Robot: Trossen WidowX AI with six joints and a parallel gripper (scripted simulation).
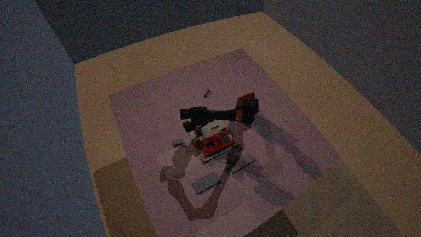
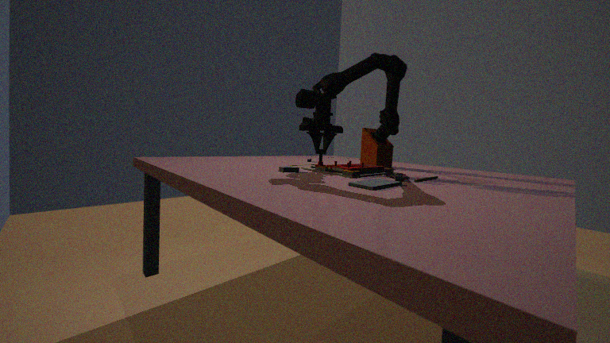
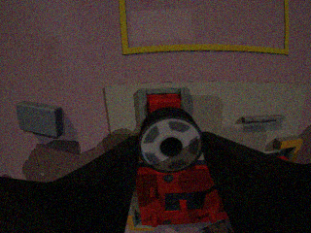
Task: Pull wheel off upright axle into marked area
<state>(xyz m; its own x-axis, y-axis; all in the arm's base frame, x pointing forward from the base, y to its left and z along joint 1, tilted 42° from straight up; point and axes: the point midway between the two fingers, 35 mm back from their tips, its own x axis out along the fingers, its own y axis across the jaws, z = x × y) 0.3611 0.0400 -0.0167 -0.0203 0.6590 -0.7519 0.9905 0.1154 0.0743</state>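
Gripper [image 3: 170, 155] was clamped on the wheel [image 3: 170, 143], low above the red fixture [image 3: 171, 196]. I judged a straight vertical pull best before carrying it toward the yellow-marked area [image 3: 123, 14] at twelve o'clock.

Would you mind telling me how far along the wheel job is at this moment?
Done: the gripper is shut on the wheel, gripped from both sides. In hand: lifting it off the axle; whether it has cleared cannot be told. Left: carrying it to the yellow-outlined area, which holds nothing yet, setting it down and opening.
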